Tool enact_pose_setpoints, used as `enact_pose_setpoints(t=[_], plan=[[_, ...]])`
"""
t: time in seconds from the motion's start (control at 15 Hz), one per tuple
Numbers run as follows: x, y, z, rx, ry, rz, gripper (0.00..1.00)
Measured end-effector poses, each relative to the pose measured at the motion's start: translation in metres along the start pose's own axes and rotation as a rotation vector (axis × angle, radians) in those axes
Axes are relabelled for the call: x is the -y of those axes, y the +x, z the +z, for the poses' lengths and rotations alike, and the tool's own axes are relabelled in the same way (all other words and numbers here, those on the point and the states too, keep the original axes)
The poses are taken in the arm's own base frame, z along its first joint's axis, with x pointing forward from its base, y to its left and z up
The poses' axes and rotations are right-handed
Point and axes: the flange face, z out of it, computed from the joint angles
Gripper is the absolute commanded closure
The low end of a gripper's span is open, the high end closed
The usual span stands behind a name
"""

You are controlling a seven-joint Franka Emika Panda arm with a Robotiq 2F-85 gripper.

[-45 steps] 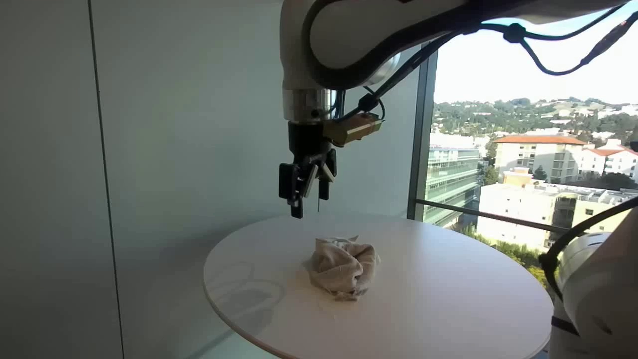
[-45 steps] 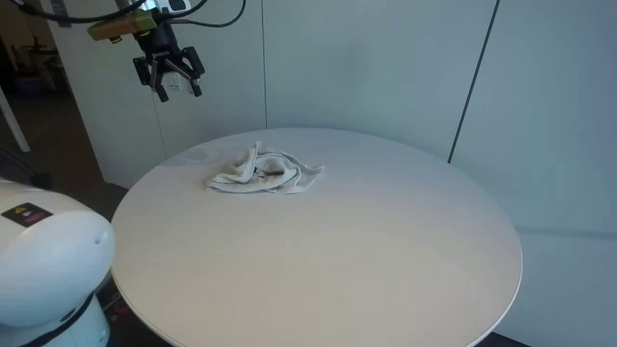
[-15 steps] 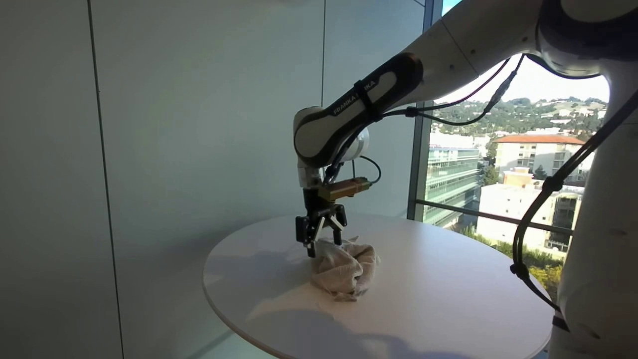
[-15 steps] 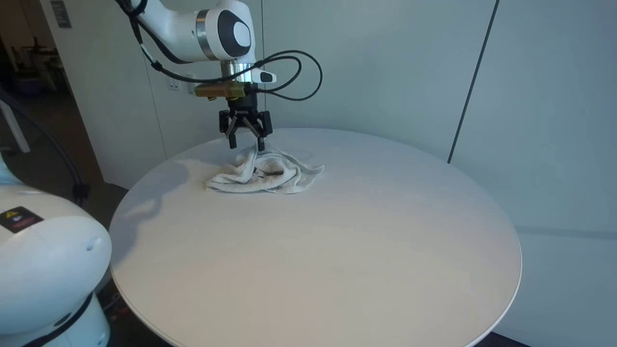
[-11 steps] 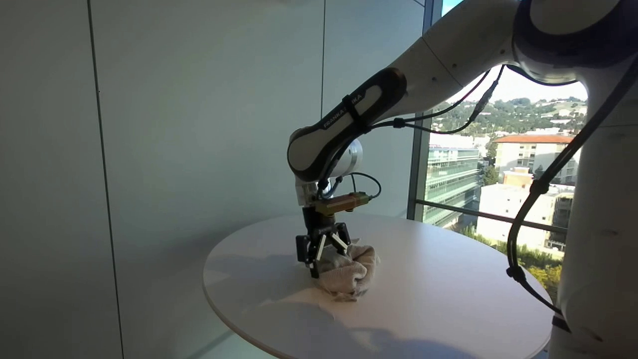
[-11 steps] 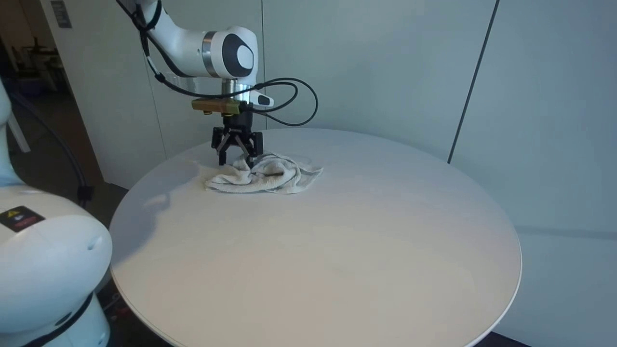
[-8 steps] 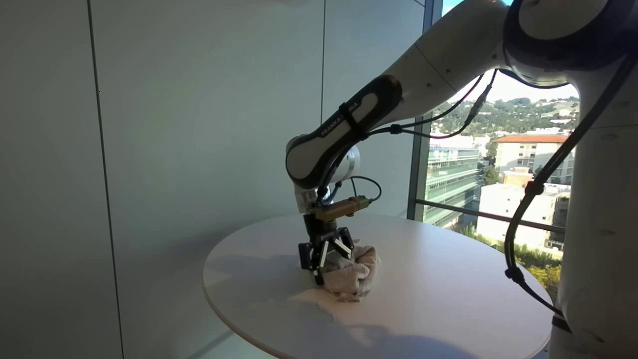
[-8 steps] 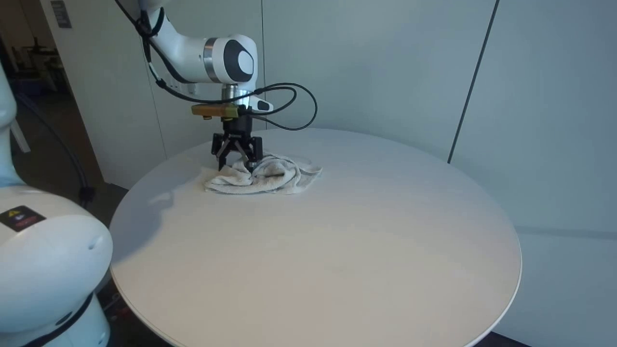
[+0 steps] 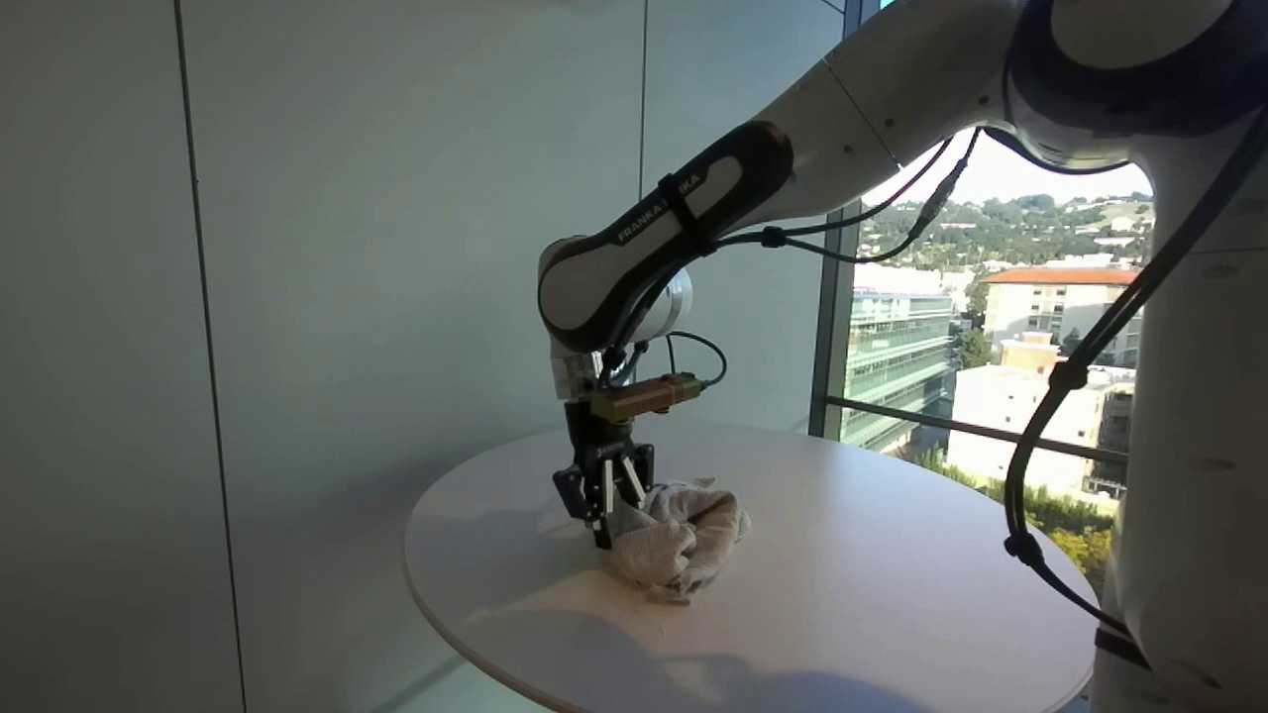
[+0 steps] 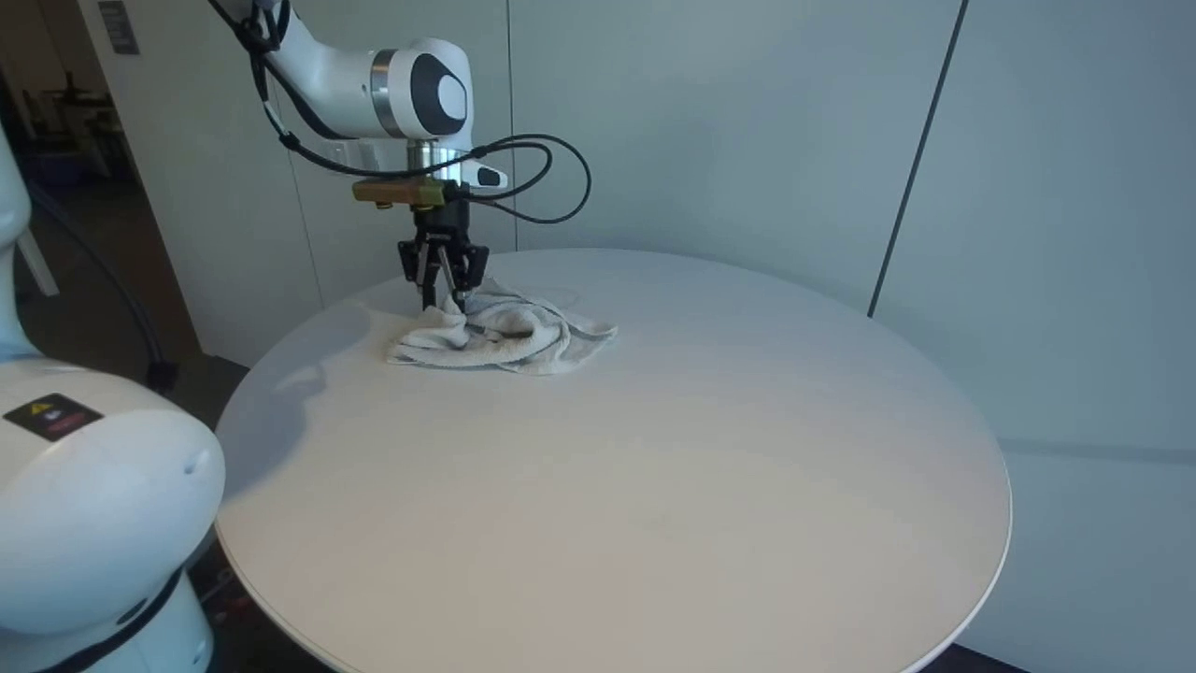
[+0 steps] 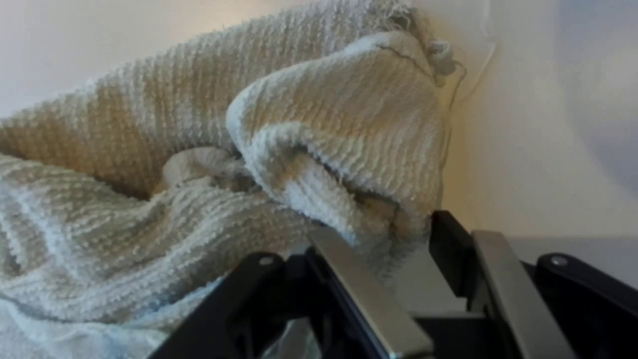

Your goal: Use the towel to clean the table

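The towel (image 9: 684, 540) lies crumpled in a heap on the round white table (image 9: 872, 604), off-white and beige with a ribbed weave. My gripper (image 9: 620, 522) points down at one side of the towel in both exterior views. Its black fingers have drawn together around a raised fold, though not fully against each other. In the wrist view the towel (image 11: 349, 109) fills the left and middle, and a fold of it runs between the fingers of my gripper (image 11: 378, 233). One fingertip is partly hidden behind the cloth there.
A pale panelled wall (image 10: 710, 140) stands close behind the table. The white arm base (image 10: 103, 495) sits beside the table's edge, and a window (image 9: 1040, 297) is behind the arm. Black cables (image 10: 551, 178) loop out from the wrist.
My gripper came down onto the towel, and its fingers then narrowed on a fold. Over the last half second it rose slightly and shifted left in both exterior views, dragging the towel along.
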Motion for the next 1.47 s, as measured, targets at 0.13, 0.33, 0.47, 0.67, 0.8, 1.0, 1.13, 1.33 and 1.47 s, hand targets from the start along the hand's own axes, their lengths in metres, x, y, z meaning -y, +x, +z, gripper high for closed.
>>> enact_pose_setpoints(t=[0.13, 0.33, 0.47, 0.67, 0.8, 1.0, 1.13, 1.33, 1.47], plan=[[0.011, 0.001, -0.013, -0.039, 0.053, -0.017, 0.42], [0.013, 0.000, -0.025, -0.061, 0.089, -0.042, 0.42], [0.006, -0.008, -0.034, -0.044, -0.001, -0.043, 0.26], [0.003, -0.029, -0.062, -0.026, -0.121, -0.050, 0.04], [0.011, -0.042, -0.083, -0.056, -0.114, -0.109, 0.00], [0.017, -0.045, -0.096, -0.099, -0.081, -0.166, 0.00], [0.003, -0.036, -0.074, -0.048, -0.090, -0.137, 0.00], [-0.034, -0.014, -0.029, 0.055, -0.084, -0.045, 0.00], [-0.056, -0.002, -0.003, 0.093, -0.070, 0.002, 0.00]])
